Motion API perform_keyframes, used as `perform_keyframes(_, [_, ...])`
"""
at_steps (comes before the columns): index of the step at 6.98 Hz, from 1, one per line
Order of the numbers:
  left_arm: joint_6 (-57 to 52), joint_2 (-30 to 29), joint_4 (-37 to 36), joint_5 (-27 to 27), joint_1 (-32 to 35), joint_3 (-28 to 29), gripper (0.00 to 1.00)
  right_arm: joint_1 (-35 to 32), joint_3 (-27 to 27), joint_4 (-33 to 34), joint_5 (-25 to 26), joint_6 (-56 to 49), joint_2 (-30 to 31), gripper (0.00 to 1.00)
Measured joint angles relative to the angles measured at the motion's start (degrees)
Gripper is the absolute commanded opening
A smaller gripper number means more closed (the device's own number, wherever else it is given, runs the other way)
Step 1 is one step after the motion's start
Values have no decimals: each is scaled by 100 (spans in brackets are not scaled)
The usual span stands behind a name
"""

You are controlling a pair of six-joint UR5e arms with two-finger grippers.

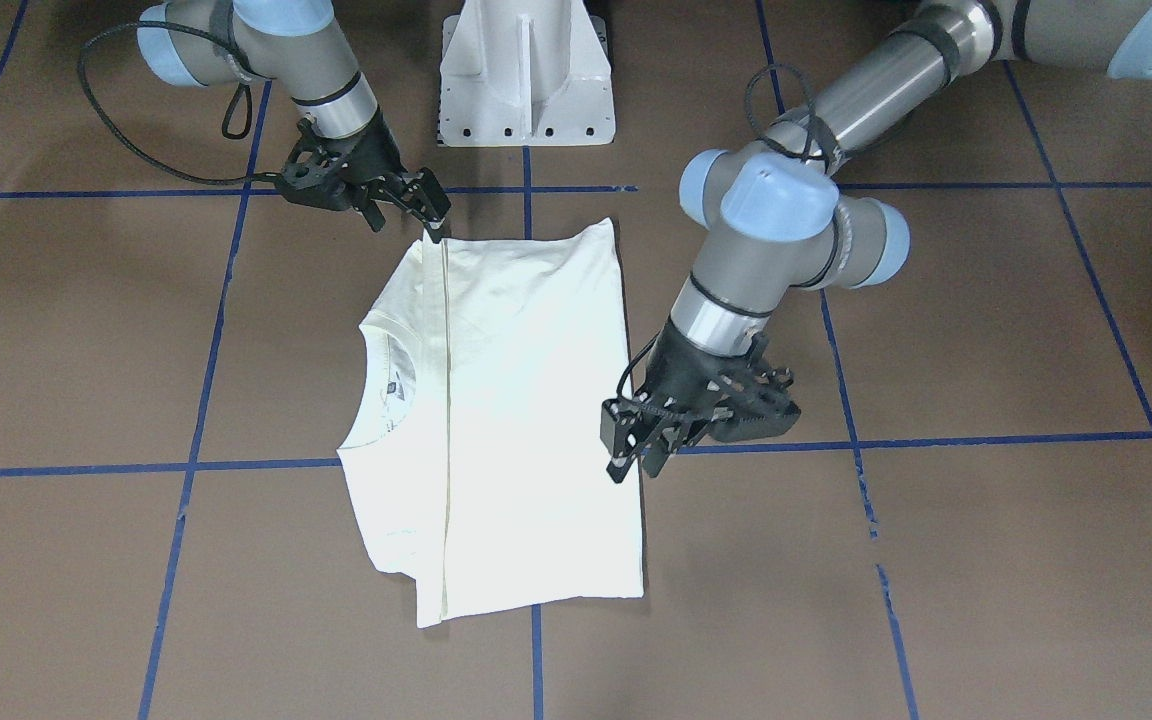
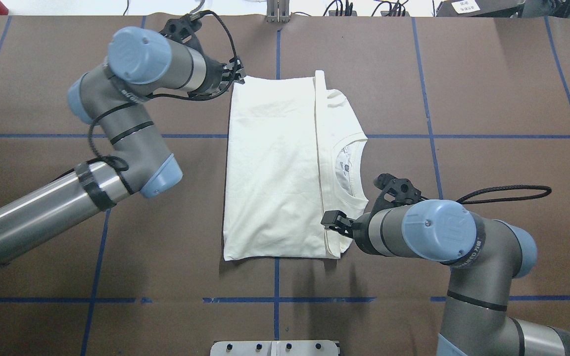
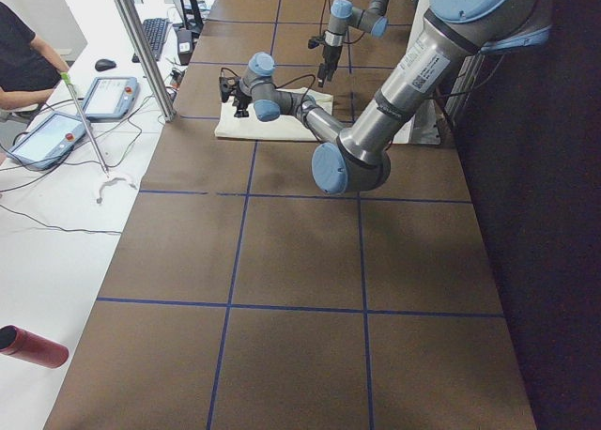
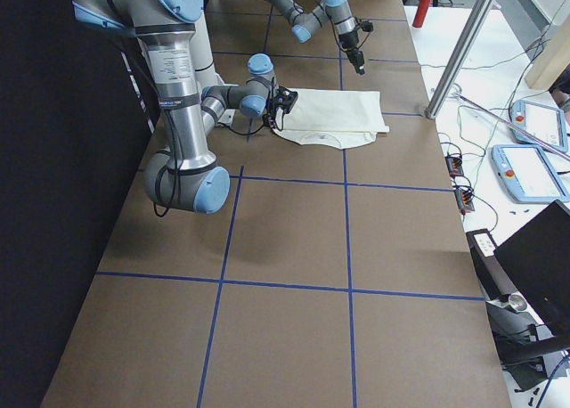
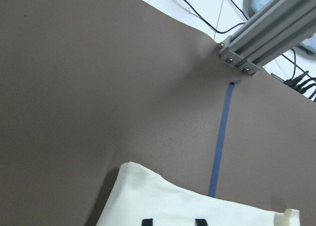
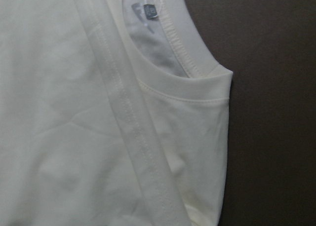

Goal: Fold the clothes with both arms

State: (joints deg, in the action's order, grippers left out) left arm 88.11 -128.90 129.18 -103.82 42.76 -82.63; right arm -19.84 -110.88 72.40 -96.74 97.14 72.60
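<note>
The cream shirt [image 1: 526, 400] [image 2: 275, 173] lies flat on the brown table, folded into a tall rectangle. Its collar [image 2: 352, 168] [image 6: 182, 53] shows on the side of my right arm, and no print shows. My left gripper [image 1: 633, 462] [image 2: 238, 76] hovers at the shirt's far corner on its own side. It is open, and its two fingertips stand apart over the cloth [image 5: 173, 206] in the left wrist view. My right gripper [image 1: 408, 218] [image 2: 332, 220] is at the near corner beside the collar and looks open. Its wrist view shows the shirt [image 6: 59, 112] and the table.
The white pedestal [image 1: 526, 75] [image 2: 275, 348] stands at the robot's edge of the table. Blue tape lines [image 2: 276, 277] cross the brown surface. An aluminium post [image 3: 141, 50] [image 5: 266, 28] rises at the far edge, with tablets [image 3: 52, 134] and cables beyond it.
</note>
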Motion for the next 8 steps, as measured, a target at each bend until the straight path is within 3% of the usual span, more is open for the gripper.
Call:
perform_keyframes(2, [-11,614,-50,-208,10,-846,50,36,472,823,-3,-1472,-600,100])
perform_keyframes(4, [-34,797,-48,-240,12,-1021,51,41,806,1623,2,-2499,-1125,100])
perform_keyframes(8, [-32,821,-51,-244,13,-1050,51,4,903,2346,17,-3607,-1186,100])
